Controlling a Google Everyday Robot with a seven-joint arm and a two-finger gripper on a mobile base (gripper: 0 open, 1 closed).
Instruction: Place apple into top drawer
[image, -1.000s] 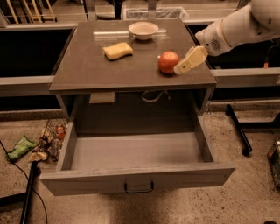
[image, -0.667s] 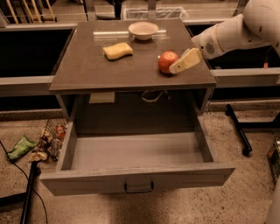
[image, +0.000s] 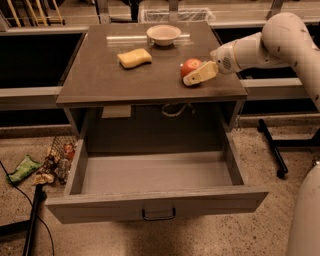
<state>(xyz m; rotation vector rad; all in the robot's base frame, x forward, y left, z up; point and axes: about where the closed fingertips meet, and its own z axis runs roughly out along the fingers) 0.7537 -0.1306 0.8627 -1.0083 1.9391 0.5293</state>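
Observation:
The apple (image: 189, 65), round and red-orange, sits on the brown tabletop (image: 125, 82) near its right front corner. My gripper (image: 194, 76) reaches in from the right on the white arm (image: 260, 45) and is right at the apple, its cream-coloured tip lying across the apple's front right side. The top drawer (image: 155, 204) is pulled wide open below the tabletop. Its grey inside shows nothing in it, and its small dark handle (image: 158, 215) faces the camera.
A yellow sponge (image: 134, 57) and a pale round bowl (image: 163, 34) lie further back on the tabletop. Litter (image: 56, 159) and a green packet (image: 22, 169) lie on the floor at left beside a black cable (image: 32, 220). A black stand leg (image: 272, 150) is at right.
The arm has swung left and slightly lower; the gripper, which was beside the apple's right, now lies against it. The apple and drawer have not moved.

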